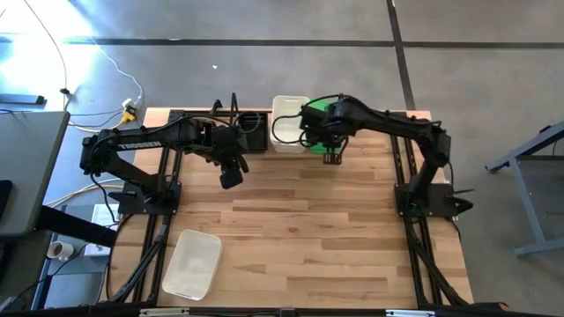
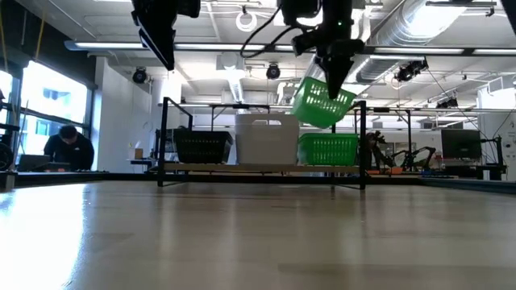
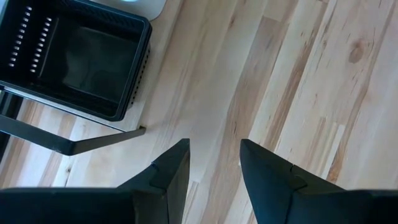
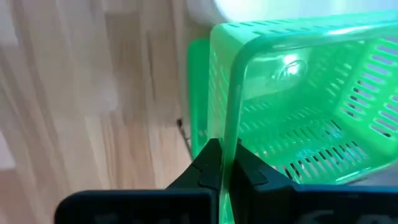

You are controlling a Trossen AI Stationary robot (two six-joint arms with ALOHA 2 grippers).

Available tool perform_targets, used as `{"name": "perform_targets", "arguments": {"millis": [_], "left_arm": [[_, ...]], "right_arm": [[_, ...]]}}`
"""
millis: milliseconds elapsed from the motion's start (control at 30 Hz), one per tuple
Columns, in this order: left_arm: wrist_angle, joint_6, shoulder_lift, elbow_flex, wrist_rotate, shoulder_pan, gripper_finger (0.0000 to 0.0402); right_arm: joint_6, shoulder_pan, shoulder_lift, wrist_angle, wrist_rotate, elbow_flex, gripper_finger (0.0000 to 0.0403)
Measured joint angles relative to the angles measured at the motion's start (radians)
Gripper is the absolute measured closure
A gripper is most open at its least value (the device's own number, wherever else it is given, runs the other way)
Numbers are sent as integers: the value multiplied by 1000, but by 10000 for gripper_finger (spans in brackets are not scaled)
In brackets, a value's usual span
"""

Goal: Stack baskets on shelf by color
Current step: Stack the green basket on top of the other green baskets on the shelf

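Low view: green perforated basket (image 2: 321, 103) tilted, airborne.

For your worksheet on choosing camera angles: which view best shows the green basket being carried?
The low view: the carried green basket hangs tilted from the right end effector above the shelf. The right wrist view shows its gripped rim and much of its inside, the high view a sliver, the left wrist view nothing.

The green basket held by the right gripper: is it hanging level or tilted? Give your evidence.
Tilted. In the low view the green basket hangs slanted from the right gripper, above the level green one on the shelf.
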Motion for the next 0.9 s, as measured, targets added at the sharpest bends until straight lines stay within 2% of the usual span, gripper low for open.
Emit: {"name": "perform_targets", "arguments": {"millis": [200, 767, 900], "left_arm": [[0, 0, 0, 0, 0, 0, 271], [0, 0, 0, 0, 0, 0, 271], [0, 0, 0, 0, 0, 0, 271]], "right_arm": [[28, 1, 71, -53, -10, 52, 403], [75, -4, 153, -97, 23, 49, 403], [105, -13, 169, -103, 62, 49, 403]]}}
